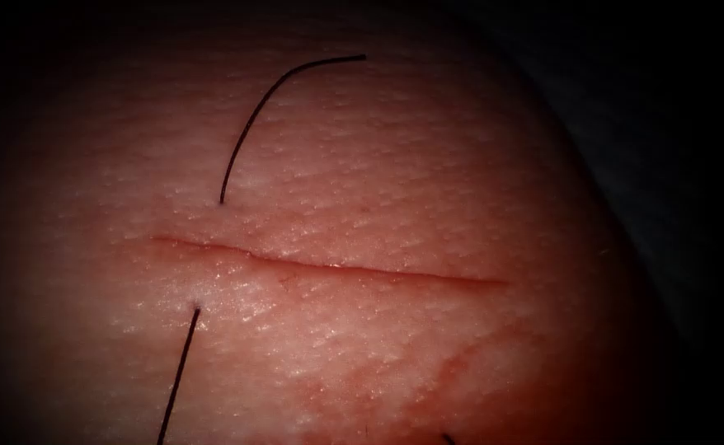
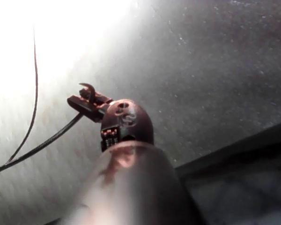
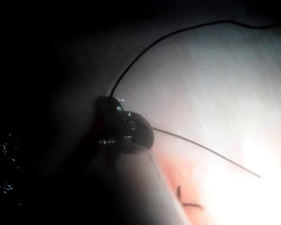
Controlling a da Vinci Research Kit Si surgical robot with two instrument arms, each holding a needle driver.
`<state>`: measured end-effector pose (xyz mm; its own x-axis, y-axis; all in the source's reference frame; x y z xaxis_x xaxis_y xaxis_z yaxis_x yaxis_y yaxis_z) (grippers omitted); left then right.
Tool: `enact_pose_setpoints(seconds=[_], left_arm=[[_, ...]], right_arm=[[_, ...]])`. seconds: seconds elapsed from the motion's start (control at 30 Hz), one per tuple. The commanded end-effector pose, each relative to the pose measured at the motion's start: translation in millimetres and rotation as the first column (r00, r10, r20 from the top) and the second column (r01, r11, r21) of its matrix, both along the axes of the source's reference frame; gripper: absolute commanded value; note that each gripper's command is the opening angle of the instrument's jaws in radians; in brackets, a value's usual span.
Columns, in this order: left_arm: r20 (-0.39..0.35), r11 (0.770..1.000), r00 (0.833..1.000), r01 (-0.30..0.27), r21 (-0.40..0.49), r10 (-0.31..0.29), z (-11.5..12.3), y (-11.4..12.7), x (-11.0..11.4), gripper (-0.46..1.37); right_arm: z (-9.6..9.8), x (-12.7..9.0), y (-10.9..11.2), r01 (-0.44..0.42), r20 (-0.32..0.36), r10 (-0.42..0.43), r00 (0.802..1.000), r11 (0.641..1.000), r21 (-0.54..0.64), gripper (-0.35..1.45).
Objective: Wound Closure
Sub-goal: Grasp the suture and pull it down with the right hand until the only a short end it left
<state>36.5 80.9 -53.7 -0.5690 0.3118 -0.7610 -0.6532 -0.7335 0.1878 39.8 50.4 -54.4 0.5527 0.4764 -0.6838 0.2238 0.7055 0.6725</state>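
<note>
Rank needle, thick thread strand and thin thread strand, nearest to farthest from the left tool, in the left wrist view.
1. Needle: gripped in the left tool.
2. Thick thread strand: trails away from the jaws.
3. Thin thread strand: farthest, apart from the tool.

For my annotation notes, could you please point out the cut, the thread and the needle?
cut (image 1: 329,265): endoscope view, its middle.
thread (image 1: 251,124): endoscope view, strand above the cut.
needle (image 2: 90,90): left wrist view, curved end above the left end effector.

Thread (image 1: 251,124) stitched across tissue's (image 1: 428,189) horizontal cut (image 1: 337,267)
</note>
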Motion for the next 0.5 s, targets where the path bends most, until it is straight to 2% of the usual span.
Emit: enact_pose_setpoints(seconds=[0.03, 0.13, 0.17, 0.2, 0.27, 0.3, 0.37, 0.5], left_arm=[[0.006, 0.999, 1.0, -0.023, 0.025, 0.023, 1.2, -0.1, -0.9, -0.35], [0.015, 0.997, 0.999, -0.044, 0.057, 0.043, 4.0, -0.3, -2.8, -0.35], [0.017, 0.997, 0.999, -0.047, 0.063, 0.046, 4.5, -0.3, -3.1, -0.35], [0.013, 0.996, 0.999, -0.047, 0.078, 0.046, 5.8, -0.5, -3.7, -0.35], [0.005, 0.994, 0.999, -0.046, 0.096, 0.046, 6.9, -0.7, -4.1, -0.35], [0.004, 0.994, 0.999, -0.042, 0.104, 0.042, 7.5, -0.8, -4.3, -0.35], [0.0, 0.993, 0.999, -0.039, 0.111, 0.039, 8.7, -1.0, -4.8, -0.35], [0.003, 0.994, 1.0, -0.03, 0.109, 0.03, 9.9, -0.8, -5.5, -0.35]], right_arm=[[-0.4, 0.4, -0.1, -0.006, -0.02, 0.006, 1.0, 1.0, 0.005, -0.35], [-0.8, 1.1, 0.5, -0.016, -0.052, 0.017, 0.999, 1.0, 0.014, -0.35], [-0.9, 1.2, 0.9, -0.03, -0.059, 0.031, 0.998, 0.999, 0.013, -0.06], [-1.1, 1.2, 1.8, -0.063, -0.064, 0.062, 0.996, 0.998, -0.015, 0.63], [-1.2, 1.0, 2.8, -0.09, -0.076, 0.085, 0.993, 0.993, -0.075, 1.13], [-1.4, 0.8, 3.6, -0.11, -0.076, 0.102, 0.992, 0.989, -0.101, 1.26], [-1.8, -0.4, 5.9, -0.156, -0.073, 0.146, 0.987, 0.975, -0.159, 1.42], [-2.7, -3.5, 9.9, -0.198, -0.084, 0.185, 0.979, 0.962, -0.189, 1.41]])
